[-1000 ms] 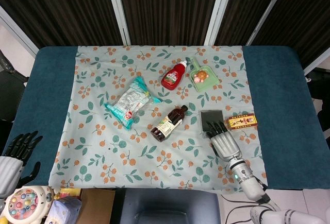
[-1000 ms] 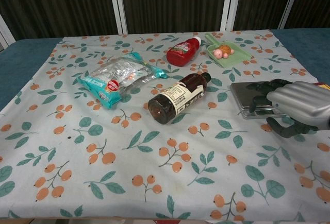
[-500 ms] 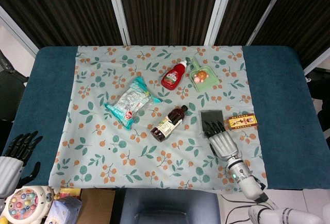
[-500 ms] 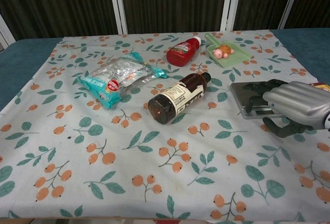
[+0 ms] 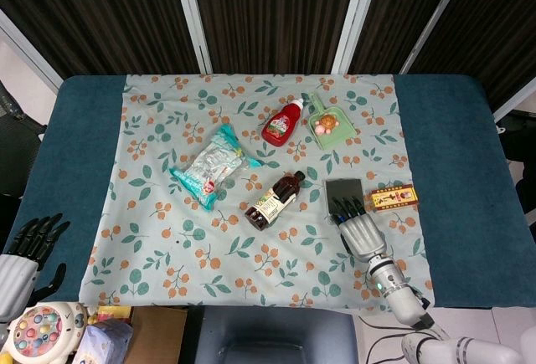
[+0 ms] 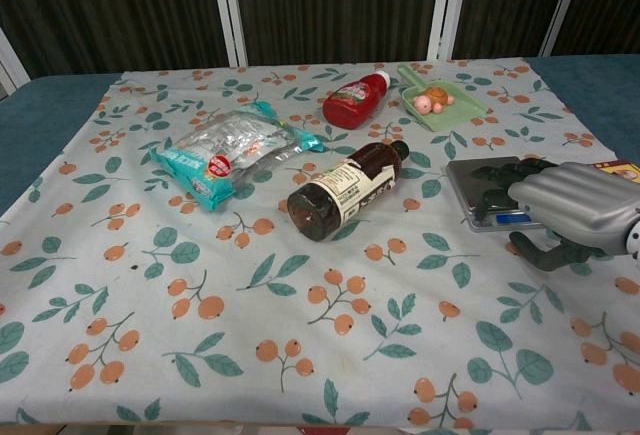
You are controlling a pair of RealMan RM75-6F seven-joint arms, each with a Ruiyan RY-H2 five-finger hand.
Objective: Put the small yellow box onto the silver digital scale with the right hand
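The small yellow box [image 5: 394,197] lies flat on the cloth just right of the silver digital scale [image 5: 343,192]; in the chest view only its corner [image 6: 617,166] shows at the right edge. The scale [image 6: 482,188] has a dark top plate and nothing rests on it. My right hand [image 5: 360,230] [image 6: 575,207] is down at the scale's near edge, fingers spread forward and empty, left of the box. Off the table at the lower left, my left hand [image 5: 27,247] hangs with its fingers apart, holding nothing.
A brown bottle [image 5: 274,200] lies left of the scale. A red ketchup bottle [image 5: 281,123], a green dish [image 5: 330,125] with a small toy, and a blue snack bag [image 5: 214,166] sit further back on the floral cloth [image 5: 209,255].
My right hand has shifted slightly to the left, uncovering more of the scale. The box and the left hand have not moved.
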